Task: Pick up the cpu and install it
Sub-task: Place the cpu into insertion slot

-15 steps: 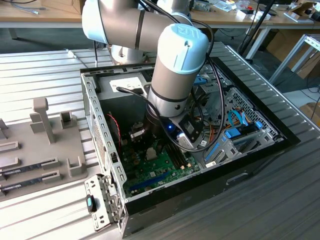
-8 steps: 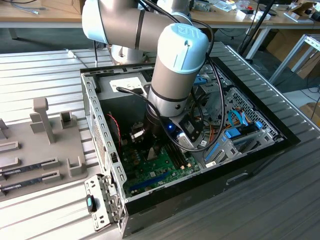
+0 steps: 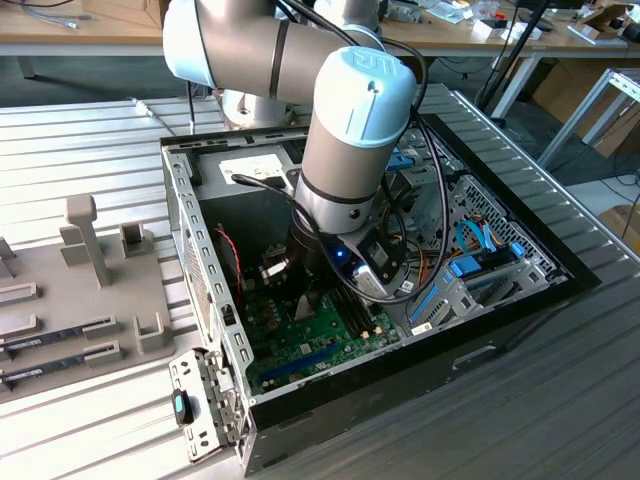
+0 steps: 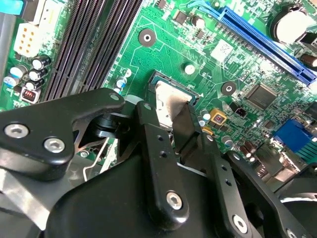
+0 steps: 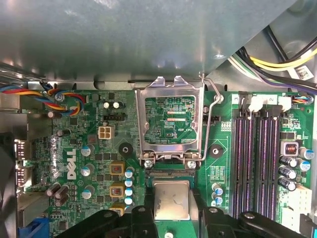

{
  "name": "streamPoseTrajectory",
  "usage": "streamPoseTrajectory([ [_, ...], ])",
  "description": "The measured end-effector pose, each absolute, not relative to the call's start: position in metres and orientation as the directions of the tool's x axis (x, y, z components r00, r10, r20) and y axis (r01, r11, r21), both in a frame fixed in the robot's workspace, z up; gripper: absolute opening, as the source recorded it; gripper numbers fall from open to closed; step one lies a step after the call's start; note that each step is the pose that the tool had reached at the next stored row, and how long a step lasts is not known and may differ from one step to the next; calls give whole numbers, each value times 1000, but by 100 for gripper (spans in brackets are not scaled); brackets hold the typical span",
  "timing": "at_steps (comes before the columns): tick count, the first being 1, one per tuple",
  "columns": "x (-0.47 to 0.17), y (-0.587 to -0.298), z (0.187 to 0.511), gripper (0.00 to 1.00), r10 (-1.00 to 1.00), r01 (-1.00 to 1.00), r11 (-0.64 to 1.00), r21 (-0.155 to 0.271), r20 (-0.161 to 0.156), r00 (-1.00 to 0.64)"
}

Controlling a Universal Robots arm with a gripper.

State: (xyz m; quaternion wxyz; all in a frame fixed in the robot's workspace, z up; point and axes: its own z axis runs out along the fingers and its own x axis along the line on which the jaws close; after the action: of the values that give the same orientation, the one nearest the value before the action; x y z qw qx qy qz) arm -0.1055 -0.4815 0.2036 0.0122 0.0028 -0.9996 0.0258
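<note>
Install step: cpu (image 5: 171,197) held over the open socket (image 5: 168,173).
The gripper (image 4: 170,116) is clamped on it; seating likely needs square, gentle lowering.

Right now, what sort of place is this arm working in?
Probably a robotics lab's PC-assembly bench: an open computer case on a ribbed metal table, cluttered desks behind, and the gripper holding the cpu over the motherboard.

A ribbed metal counter (image 3: 80,140) fills the foreground; behind it, wooden tables (image 3: 100,25) (cluttered with cables) stand on a dark floor (image 3: 100,68).
</note>
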Motion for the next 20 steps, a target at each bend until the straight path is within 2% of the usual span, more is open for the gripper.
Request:
streamPoseTrajectory([
  [4,-106,-481,203,40,-5,-6,999,-51,25,-1000],
  [5,-106,-482,203,46,-5,-6,999,-51,24,-1000],
  [15,-106,-482,203,46,-5,-6,999,-51,25,-1000],
  [17,-106,-482,203,41,-5,-6,999,-51,25,-1000],
  [20,-106,-482,203,41,-5,-6,999,-51,25,-1000],
])
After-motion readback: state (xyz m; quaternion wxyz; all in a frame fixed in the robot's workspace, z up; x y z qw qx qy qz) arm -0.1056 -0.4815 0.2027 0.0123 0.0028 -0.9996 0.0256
